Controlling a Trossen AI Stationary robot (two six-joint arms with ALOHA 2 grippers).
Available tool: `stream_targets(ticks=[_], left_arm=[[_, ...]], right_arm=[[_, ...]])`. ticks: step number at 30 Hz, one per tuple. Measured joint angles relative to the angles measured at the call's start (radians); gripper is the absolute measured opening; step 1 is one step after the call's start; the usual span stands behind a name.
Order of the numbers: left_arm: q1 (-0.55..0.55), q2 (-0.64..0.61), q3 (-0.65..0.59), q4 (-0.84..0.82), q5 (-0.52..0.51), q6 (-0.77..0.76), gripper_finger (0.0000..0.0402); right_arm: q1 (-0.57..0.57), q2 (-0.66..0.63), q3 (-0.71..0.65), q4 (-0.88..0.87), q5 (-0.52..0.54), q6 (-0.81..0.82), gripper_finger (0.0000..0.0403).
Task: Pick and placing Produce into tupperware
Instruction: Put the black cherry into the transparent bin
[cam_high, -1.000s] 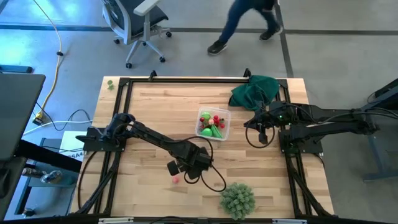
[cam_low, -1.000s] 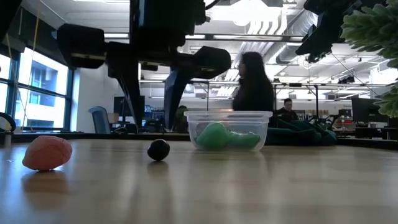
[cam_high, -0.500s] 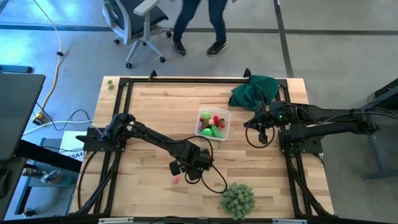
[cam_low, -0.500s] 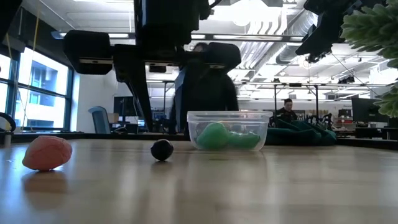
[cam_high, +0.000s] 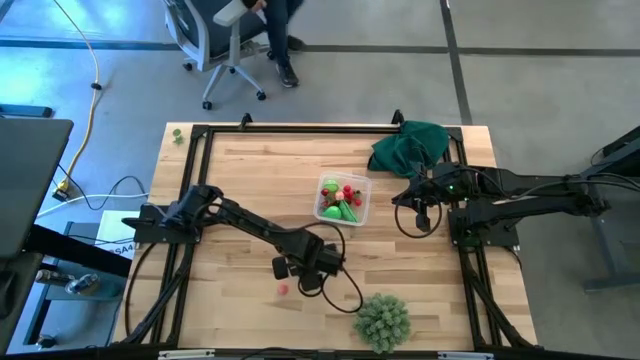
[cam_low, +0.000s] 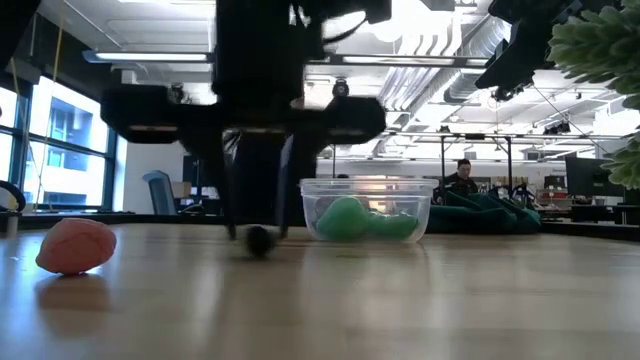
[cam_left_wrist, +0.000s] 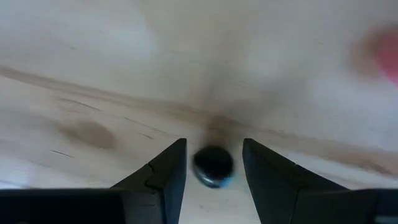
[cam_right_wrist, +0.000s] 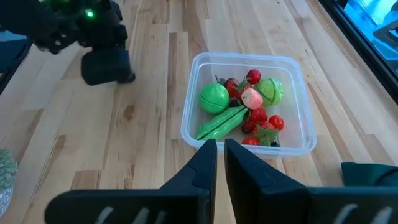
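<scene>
A small dark berry (cam_left_wrist: 213, 165) lies on the wooden table, left of the clear tupperware (cam_high: 343, 200) in the low view (cam_low: 260, 240). My left gripper (cam_left_wrist: 214, 146) is open and lowered to the table. Its two fingers stand on either side of the berry with a gap on each side. The gripper hides the berry in the high view. The tupperware (cam_right_wrist: 249, 102) holds several red and green produce pieces. A pink piece (cam_high: 283, 289) lies on the table near the left gripper. My right gripper (cam_right_wrist: 221, 155) is shut and empty, hovering right of the tupperware (cam_high: 420, 215).
A big pale-green spiky ball (cam_high: 382, 320) sits near the table's near edge. A dark green cloth (cam_high: 410, 145) lies at the far right corner. A black frame rail (cam_high: 300, 128) runs around the table. A person (cam_high: 275, 30) stands by an office chair beyond the far edge.
My left gripper has come down to the table, so that its open fingers now stand around the dark berry. The person beyond the far edge has walked toward the left.
</scene>
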Motion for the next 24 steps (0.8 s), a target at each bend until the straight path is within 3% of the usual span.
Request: stream_targets(ticks=[14,24], left_arm=[[-0.001,0.03,0.004,-0.062,-0.055,-0.043,0.0147],[0.0,0.03,0.05,-0.207,-0.055,-0.382,0.0147]], right_arm=[[0.0,0.0,0.0,-0.001,0.0,0.0,0.0024],[0.0,0.0,0.0,0.0,0.0,0.0,0.0024]])
